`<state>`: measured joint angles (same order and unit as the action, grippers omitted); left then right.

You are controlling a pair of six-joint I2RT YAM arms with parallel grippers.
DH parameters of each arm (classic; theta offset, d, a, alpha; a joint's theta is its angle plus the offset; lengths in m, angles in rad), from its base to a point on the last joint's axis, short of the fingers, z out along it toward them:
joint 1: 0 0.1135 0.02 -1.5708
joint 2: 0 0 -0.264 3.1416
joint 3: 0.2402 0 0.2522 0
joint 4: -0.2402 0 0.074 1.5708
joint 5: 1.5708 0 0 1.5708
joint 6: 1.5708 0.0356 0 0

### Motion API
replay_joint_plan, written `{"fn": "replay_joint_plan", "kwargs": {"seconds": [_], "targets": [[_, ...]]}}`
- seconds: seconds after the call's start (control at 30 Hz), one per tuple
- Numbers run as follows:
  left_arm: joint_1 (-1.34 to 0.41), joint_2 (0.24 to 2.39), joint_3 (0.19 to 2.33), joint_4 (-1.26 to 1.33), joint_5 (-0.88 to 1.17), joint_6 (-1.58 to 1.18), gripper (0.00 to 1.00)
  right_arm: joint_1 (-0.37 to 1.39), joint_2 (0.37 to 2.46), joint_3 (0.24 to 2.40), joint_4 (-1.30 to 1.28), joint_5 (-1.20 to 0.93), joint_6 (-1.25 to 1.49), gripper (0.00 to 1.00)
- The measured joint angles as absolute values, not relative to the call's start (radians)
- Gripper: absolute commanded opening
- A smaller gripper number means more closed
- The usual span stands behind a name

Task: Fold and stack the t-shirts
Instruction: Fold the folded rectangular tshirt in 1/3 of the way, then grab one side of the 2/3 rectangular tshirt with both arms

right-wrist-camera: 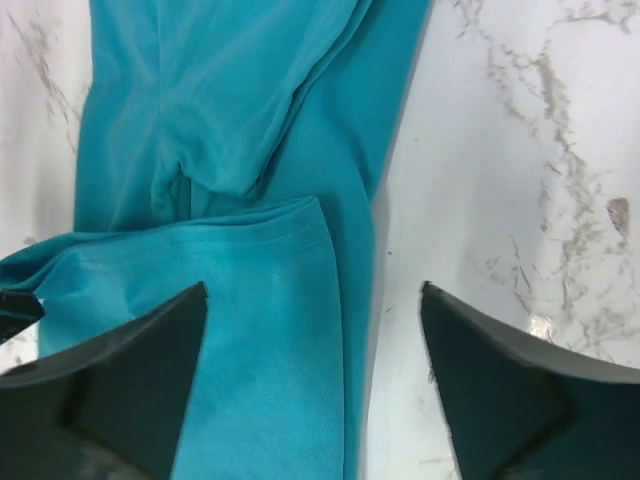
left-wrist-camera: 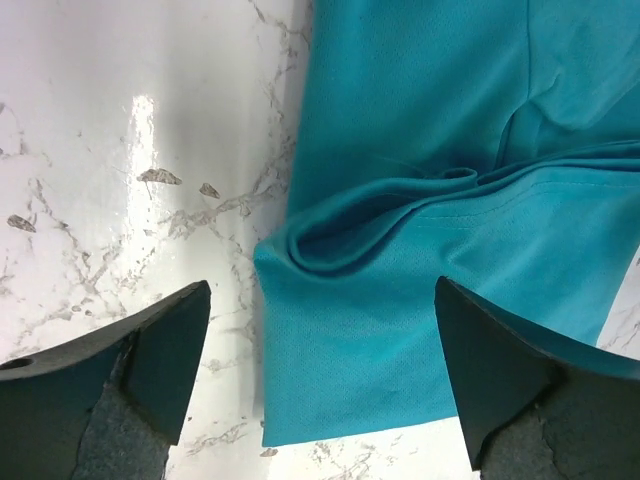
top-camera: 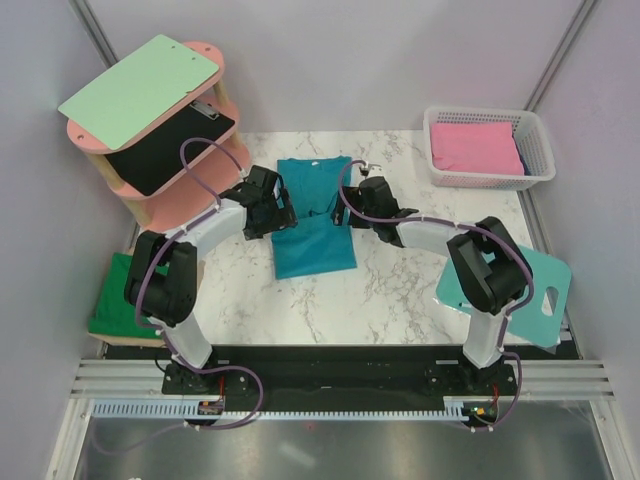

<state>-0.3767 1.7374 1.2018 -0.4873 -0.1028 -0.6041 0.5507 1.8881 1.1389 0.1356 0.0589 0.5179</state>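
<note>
Cloth at far left is the dark green t-shirt (top-camera: pixel 118 300), folded beside the worktop (top-camera: pixel 400 300). My left hand (left-wrist-camera: pixel 322 310) gapes wide and empty over the left edge of the teal t-shirt (top-camera: pixel 312 250), partly folded mid-worktop; my right hand (right-wrist-camera: pixel 314 320), equally wide and empty, hovers over its right edge.

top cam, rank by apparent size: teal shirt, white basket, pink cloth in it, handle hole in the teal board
1-2. teal shirt and white basket: about alike. The shirt is partly covered, so I won't rank these two.
3. pink cloth
4. handle hole in the teal board: by far the smallest
</note>
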Motion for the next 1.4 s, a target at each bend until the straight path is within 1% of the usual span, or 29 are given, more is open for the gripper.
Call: {"fn": "replay_joint_plan", "kwargs": {"seconds": [0.17, 0.23, 0.3, 0.37, 0.5, 0.53, 0.63, 0.67, 0.7, 0.77, 0.83, 0.9, 0.97, 1.0, 1.03, 1.07, 1.1, 1.13, 1.17, 1.4], "targets": [[-0.374, 1.674, 1.176, -0.468, -0.101, -0.59, 0.99, 0.55, 1.736, 1.011, 0.157, 0.086, 0.522, 0.98], [-0.376, 1.613, 1.131, -0.454, -0.097, -0.59, 0.97, 0.55, 1.673, 0.971, 0.161, 0.081, 0.532, 0.95], [-0.376, 1.56, 1.078, -0.438, -0.093, -0.591, 0.92, 0.55, 1.634, 0.932, 0.17, 0.059, 0.55, 0.93], [-0.377, 1.511, 1.009, -0.421, -0.086, -0.595, 0.89, 0.55, 1.618, 0.882, 0.183, 0.03, 0.568, 0.91], [-0.379, 1.463, 0.862, -0.385, -0.062, -0.61, 0.89, 0.55, 1.617, 0.757, 0.187, -0.035, 0.615, 0.89], [-0.379, 1.457, 0.83, -0.379, -0.051, -0.614, 0.89, 0.55, 1.619, 0.73, 0.189, -0.049, 0.627, 0.84], [-0.379, 1.449, 0.759, -0.356, -0.038, -0.627, 0.86, 0.55, 1.61, 0.694, 0.244, -0.084, 0.66, 0.8], [-0.379, 1.449, 0.743, -0.348, -0.027, -0.632, 0.82, 0.55, 1.611, 0.682, 0.261, -0.094, 0.67, 0.79], [-0.379, 1.448, 0.733, -0.337, -0.019, -0.636, 0.79, 0.549, 1.611, 0.673, 0.278, -0.108, 0.682, 0.74], [-0.379, 1.443, 0.726, -0.305, -0.002, -0.643, 0.71, 0.549, 1.613, 0.661, 0.3, -0.127, 0.699, 0.7], [-0.381, 1.444, 0.714, -0.273, 0.014, -0.653, 0.68, 0.549, 1.624, 0.65, 0.328, -0.156, 0.722, 0.68], [-0.385, 1.447, 0.702, -0.252, 0.031, -0.661, 0.61, 0.549, 1.645, 0.649, 0.362, -0.187, 0.747, 0.66], [-0.39, 1.451, 0.699, -0.232, 0.042, -0.667, 0.51, 0.555, 1.664, 0.649, 0.394, -0.208, 0.771, 0.54], [-0.394, 1.46, 0.699, -0.22, 0.049, -0.67, 0.44, 0.56, 1.671, 0.648, 0.407, -0.214, 0.777, 0.47], [-0.396, 1.472, 0.699, -0.207, 0.057, -0.674, 0.35, 0.568, 1.679, 0.643, 0.42, -0.22, 0.787, 0.34], [-0.4, 1.483, 0.699, -0.19, 0.065, -0.68, 0.1, 0.577, 1.686, 0.634, 0.437, -0.224, 0.798, 0.27], [-0.402, 1.494, 0.699, -0.177, 0.067, -0.685, 0.02, 0.585, 1.692, 0.625, 0.451, -0.228, 0.806, 0.18], [-0.405, 1.505, 0.699, -0.166, 0.074, -0.692, 0.02, 0.593, 1.698, 0.613, 0.463, -0.232, 0.818, 0.04], [-0.408, 1.517, 0.699, -0.157, 0.082, -0.695, 0.02, 0.598, 1.703, 0.603, 0.475, -0.238, 0.825, 0.01], [-0.452, 1.489, 0.665, -0.133, 0.097, -0.707, 0.02, 0.622, 1.684, 0.542, 0.52, -0.266, 0.857, 0.0]]}}
